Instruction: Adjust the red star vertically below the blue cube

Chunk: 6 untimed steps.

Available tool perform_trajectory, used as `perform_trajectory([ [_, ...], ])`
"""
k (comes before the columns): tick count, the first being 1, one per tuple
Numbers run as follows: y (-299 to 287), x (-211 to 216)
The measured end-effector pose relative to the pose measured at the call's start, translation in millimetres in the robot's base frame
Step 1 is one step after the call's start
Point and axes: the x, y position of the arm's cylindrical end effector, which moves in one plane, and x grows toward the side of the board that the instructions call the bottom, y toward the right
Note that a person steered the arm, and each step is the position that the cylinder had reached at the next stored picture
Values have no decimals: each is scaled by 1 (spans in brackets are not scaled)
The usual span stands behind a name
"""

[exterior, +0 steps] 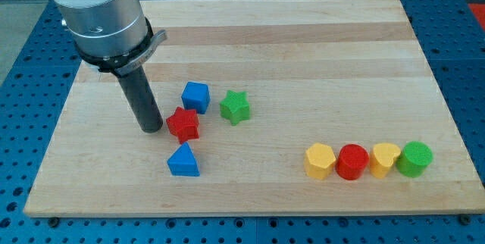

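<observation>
Though chunky (bright), red star (183, 123), points rounded

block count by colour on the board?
Red: 2 — red star, red cylinder
Blue: 2 — blue cube, blue triangle
Green: 2 — green star, green cylinder
Yellow: 2 — yellow hexagon, yellow heart
Total: 8

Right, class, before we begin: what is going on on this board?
A robot arm's rod is pushing blocks on a wooden board. Its tip sits just to the view's left of the red star, which lies just below and slightly left of the blue cube. The star needs only a small nudge.
</observation>
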Motion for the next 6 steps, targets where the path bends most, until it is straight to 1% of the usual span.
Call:
perform_trajectory([
  [6,35,0],
])
